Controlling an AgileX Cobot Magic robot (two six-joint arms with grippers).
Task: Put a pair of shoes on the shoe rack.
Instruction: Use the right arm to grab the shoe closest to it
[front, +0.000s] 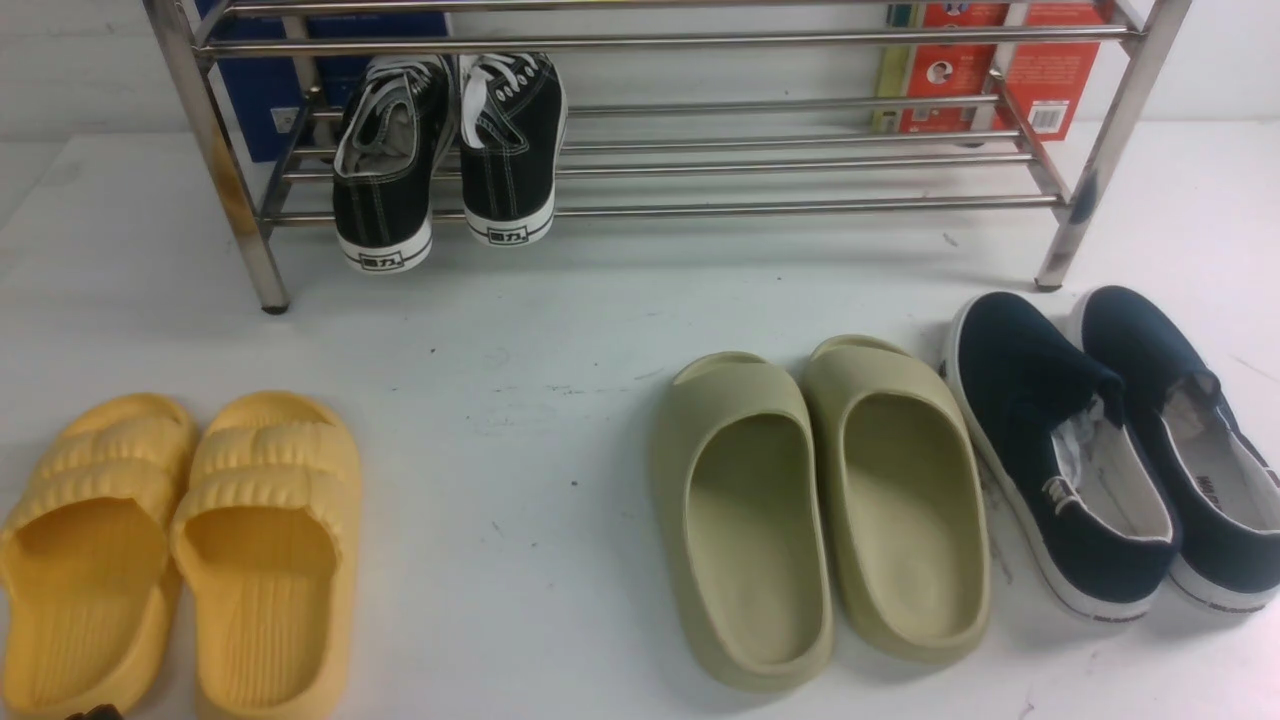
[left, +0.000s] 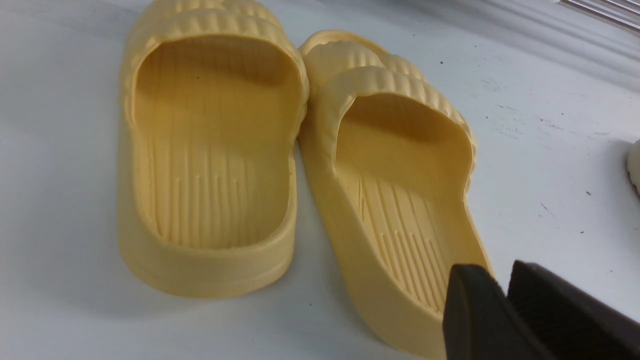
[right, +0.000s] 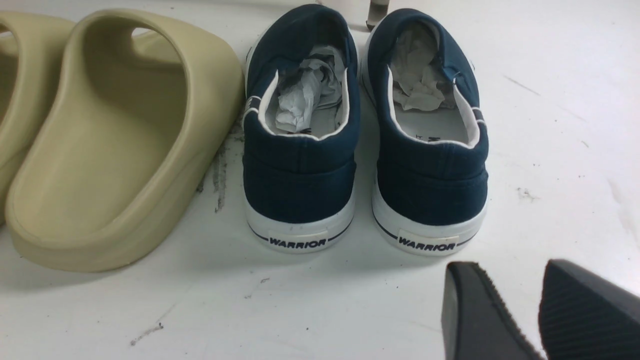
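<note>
2 yellow slides far left; left gripper over 1 heel, jaws barely apart, empty. Black sneakers on rack. Green slides mid. Navy shoes right, on table, touching green slides. Right gripper behind heels, jaws apart, empty.

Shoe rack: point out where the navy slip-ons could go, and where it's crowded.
On the shoe rack, the lower shelf is bare from the black lace-ups to the right legs. On the table, a bare patch lies between yellow slides and olive slides; olive slides and navy slip-ons crowd together.
</note>
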